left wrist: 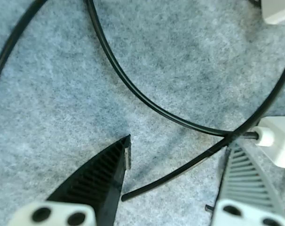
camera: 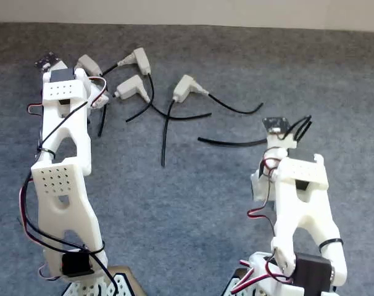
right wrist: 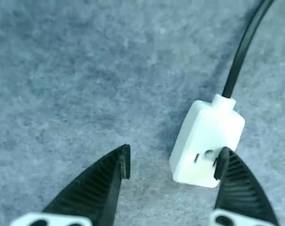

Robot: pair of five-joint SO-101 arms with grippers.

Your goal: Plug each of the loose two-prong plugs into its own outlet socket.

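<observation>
Left claw (left wrist: 180,150) hangs low over the grey carpet (left wrist: 62,94), jaws spread and holding nothing. A black cable (left wrist: 147,101) curves across the gap between its fingers, touching neither. A white plug (left wrist: 280,147) lies just beside the pale finger (left wrist: 246,183), its neck meeting the cable where two strands cross. Right claw (right wrist: 174,157) is likewise spread and empty. A white outlet socket (right wrist: 206,139) lies flat on the carpet with its two slots visible, tight against one black fingertip (right wrist: 225,165) and well apart from the other. Its cord (right wrist: 243,52) runs off away from the claw. From above, the left arm stretches to the table's far-left corner, and scattered plugs (camera: 132,87) on black leads lie just beside it.
</observation>
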